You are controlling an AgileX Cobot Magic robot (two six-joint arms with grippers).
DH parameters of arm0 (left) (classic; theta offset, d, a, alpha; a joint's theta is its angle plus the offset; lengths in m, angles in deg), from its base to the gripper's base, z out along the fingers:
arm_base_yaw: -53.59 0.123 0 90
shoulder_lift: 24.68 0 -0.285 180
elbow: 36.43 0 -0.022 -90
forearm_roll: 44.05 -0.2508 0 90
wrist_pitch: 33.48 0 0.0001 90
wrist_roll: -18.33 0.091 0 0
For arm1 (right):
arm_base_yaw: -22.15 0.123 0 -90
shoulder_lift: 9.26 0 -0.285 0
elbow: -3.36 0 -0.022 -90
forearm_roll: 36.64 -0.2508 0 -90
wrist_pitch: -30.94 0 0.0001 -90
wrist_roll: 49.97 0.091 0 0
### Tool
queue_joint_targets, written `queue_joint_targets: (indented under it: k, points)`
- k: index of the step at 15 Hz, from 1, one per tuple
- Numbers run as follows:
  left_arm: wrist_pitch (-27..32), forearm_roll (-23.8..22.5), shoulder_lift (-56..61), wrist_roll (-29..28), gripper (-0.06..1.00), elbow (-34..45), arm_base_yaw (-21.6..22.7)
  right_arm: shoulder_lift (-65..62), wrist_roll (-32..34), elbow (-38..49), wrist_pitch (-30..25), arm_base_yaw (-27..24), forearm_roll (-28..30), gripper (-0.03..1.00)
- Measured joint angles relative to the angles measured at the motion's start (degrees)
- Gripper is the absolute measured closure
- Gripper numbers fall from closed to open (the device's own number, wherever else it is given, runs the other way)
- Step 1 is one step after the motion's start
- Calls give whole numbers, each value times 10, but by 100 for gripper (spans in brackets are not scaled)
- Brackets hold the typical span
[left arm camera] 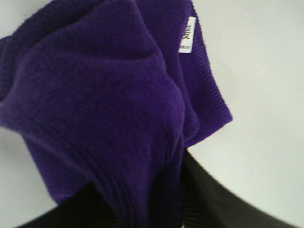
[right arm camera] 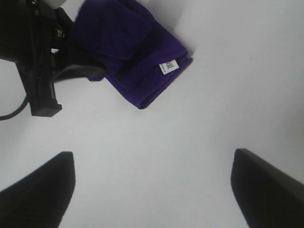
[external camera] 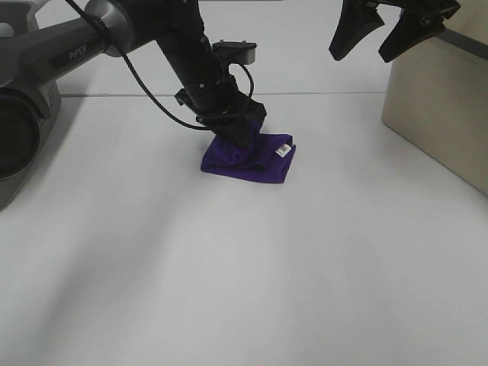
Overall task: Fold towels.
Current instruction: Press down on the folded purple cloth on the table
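Observation:
The deep purple towel (external camera: 248, 162) lies in a small folded bundle on the white table (external camera: 244, 290), its white tag (external camera: 282, 149) on top at the right end. My left gripper (external camera: 241, 136) comes down on the bundle's back left part. In the left wrist view the towel (left arm camera: 104, 95) fills the picture, a bunched fold runs between the black fingers (left arm camera: 213, 199), and the tag (left arm camera: 188, 34) shows. My right gripper (external camera: 389, 34) hangs open and empty, high at the back right. In its wrist view (right arm camera: 152, 190) the towel (right arm camera: 128, 47) lies far below.
A beige box (external camera: 442, 107) stands at the right edge of the table. A grey bin (external camera: 23, 114) takes up the far left. The left arm's black wrist and cable (right arm camera: 38, 61) stand over the towel.

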Motion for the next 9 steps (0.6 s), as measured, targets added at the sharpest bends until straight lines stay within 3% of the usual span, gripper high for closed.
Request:
queue_joint_targets:
  k: [1, 2, 6, 9]
  points:
    - [0, 47, 0, 0, 29, 0, 0, -1, 1, 0, -1, 0, -10, 10]
    - [0, 70, 0, 0, 22, 0, 0, -4, 3, 0, -1, 0, -14, 10]
    - [1, 93, 1, 1, 20, -2, 1, -29, 8, 0, -1, 0, -15, 10]
    - [1, 198, 5, 54, 20, -11, 1, -44, 9, 0, -1, 0, -23, 10]
